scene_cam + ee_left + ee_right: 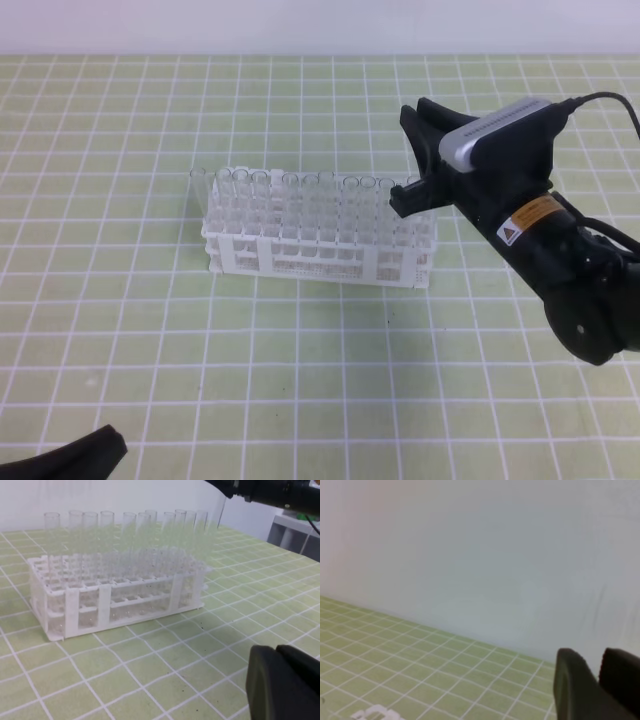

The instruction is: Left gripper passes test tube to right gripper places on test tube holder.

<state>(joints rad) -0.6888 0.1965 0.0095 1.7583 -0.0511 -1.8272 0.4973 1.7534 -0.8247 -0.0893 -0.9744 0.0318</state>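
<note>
The right hand [412,196], a black two-fingered arm end with a silver-grey ribbed block, is held above the right end of the white plastic lattice test tube holder [318,262]. In the left wrist view a slender clear test tube [218,514] is seen slanting down from it toward the rack, apparently grasped. The left hand [280,682], black and tapered, is clenched shut and empty, low over the green gridded table [300,360]. A tilted tube could miss its hole, strike neighbouring tubes or catch on the lattice.

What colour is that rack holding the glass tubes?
White. The rack shows best in the left wrist view, on a green mat with white grid lines.
</note>
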